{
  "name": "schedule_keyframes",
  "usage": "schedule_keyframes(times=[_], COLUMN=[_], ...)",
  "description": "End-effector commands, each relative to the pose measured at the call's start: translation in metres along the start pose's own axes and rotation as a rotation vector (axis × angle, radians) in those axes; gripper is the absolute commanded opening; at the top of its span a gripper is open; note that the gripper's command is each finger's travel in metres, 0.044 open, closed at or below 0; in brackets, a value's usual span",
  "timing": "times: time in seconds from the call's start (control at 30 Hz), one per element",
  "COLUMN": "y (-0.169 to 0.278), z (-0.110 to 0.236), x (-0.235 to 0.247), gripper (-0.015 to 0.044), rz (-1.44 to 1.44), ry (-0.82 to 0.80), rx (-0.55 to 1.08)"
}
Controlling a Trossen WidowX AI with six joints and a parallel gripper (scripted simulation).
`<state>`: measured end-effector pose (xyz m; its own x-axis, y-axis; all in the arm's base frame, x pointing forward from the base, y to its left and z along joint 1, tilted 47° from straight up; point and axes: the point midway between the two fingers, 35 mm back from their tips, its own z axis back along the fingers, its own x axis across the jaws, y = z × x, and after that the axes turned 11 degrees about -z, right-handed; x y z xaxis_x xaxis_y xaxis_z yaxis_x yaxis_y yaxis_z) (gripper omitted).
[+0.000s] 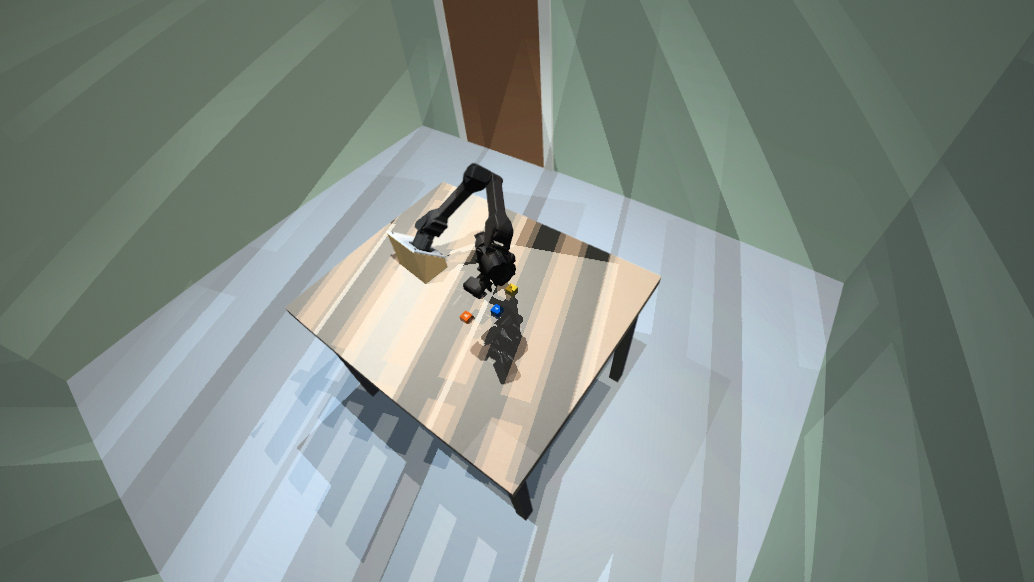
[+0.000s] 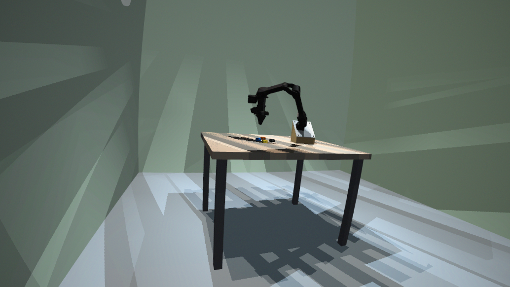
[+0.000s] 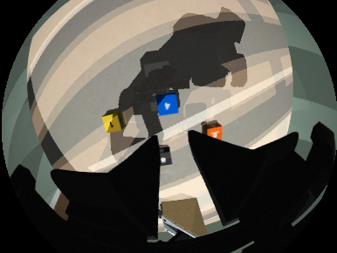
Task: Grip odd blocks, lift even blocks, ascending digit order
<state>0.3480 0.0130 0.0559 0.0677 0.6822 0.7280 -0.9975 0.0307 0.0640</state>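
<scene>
Tool [image 2: 261,122] raised above the table [image 2: 232,149], fingers nearly closed, gripping nothing, blocks untouched

You're looking at an arm [image 2: 285,89] that is matte black from end to end, built of blocky, angular links; its gripper [image 2: 261,121] tapers to two dark wedge-shaped fingers; the base [image 2: 303,132] is a tan wedge block topped by a pale grey plate with small dark screws at its corners.
</scene>
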Motion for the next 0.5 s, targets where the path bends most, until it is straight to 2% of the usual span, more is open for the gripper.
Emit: schedule_keyframes(times=[0.0,0.1,0.17,0.3,0.47], y=[-0.005,-0.005,-0.006,-0.005,-0.005], z=[0.001,0.001,-0.013,-0.077,-0.08], x=[-0.007,-0.007,-0.008,-0.007,-0.006], gripper=[0.012,0.012,0.0172,0.0278,0.04], rz=[0.03,0.03,0.03,0.03,0.03], ry=[0.003,0.003,0.004,0.0,-0.001], rx=[-0.005,-0.005,-0.006,-0.006,-0.006])
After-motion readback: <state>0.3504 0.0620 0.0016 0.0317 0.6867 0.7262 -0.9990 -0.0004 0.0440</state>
